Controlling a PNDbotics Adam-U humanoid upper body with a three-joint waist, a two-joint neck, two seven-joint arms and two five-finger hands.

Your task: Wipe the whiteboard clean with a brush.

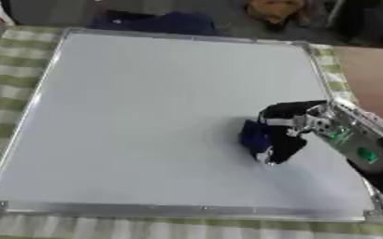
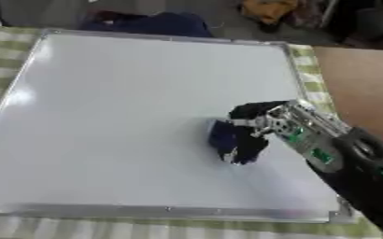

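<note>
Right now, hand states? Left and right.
Left hand: not in view.
Right hand: shut on the blue brush, pressed to the whiteboard.

Black robot hand (image 1: 286, 125), silver green-marked forearm (image 1: 348, 138)

head stereo pair | looks down, near | both share whiteboard (image 1: 145, 116)

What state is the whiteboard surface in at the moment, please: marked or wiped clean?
Clean, as far as shown: the whiteboard looks blank white, and the right hand holds the blue brush on it.
</note>
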